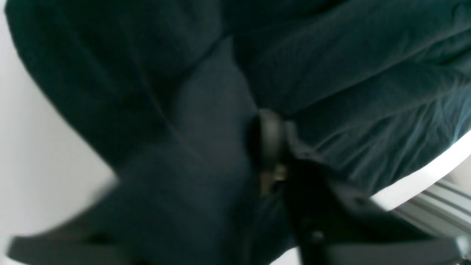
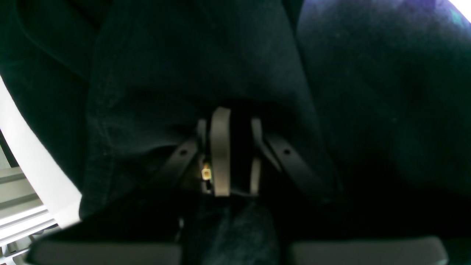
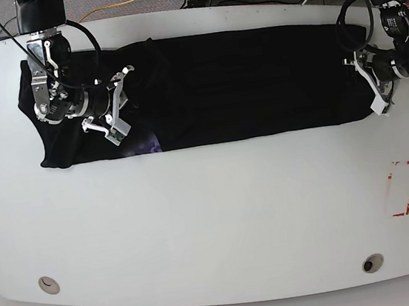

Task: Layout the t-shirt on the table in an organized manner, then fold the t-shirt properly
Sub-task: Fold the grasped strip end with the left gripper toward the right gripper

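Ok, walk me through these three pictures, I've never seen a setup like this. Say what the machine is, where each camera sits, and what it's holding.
It is a robot with two arms at a white table. The base view looks down from above; the other two cameras ride on the wrists, right behind the grippers. A black t-shirt lies folded into a long band along the far side. The right gripper is buried in cloth at one end, and the left gripper sits at the other end. Both appear to pinch fabric, though the dark close-ups are hard to read. A small red rectangle marking sits near the table's edge.

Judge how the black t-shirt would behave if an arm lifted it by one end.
The t-shirt would probably sag: it lies creased in a flat band on the table. It likely drags rather than slides. Folds bunch around the right tool, suggesting light, yielding cloth.
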`<state>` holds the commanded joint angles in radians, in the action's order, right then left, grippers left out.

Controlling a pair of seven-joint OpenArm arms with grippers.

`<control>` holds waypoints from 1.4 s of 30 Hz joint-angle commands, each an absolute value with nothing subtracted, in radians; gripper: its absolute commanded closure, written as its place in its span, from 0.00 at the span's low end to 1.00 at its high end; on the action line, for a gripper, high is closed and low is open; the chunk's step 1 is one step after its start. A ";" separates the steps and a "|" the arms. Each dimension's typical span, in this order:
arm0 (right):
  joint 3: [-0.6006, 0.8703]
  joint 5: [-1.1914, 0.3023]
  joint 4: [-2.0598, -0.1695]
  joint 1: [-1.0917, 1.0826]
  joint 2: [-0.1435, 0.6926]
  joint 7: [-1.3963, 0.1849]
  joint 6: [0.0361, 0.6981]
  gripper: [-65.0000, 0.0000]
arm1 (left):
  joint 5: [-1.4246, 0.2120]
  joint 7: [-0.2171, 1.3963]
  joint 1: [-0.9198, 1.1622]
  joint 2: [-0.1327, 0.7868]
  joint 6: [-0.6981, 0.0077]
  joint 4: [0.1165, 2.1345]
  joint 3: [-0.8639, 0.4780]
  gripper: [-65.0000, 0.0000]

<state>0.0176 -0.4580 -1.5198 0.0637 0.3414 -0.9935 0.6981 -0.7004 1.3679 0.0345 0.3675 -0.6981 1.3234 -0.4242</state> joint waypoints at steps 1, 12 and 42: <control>0.018 -0.458 -1.520 0.064 0.341 -0.993 0.698 0.88 | -0.700 1.368 0.035 0.369 -0.698 1.331 -0.424 0.90; 0.018 -0.458 -1.518 0.064 0.340 -0.993 0.698 0.88 | -0.705 1.396 0.036 0.366 -0.698 1.716 -0.421 0.94; 0.021 -0.458 -1.518 0.062 0.338 -0.993 0.698 0.89 | -0.865 1.396 -0.128 0.105 -0.698 1.831 0.104 0.93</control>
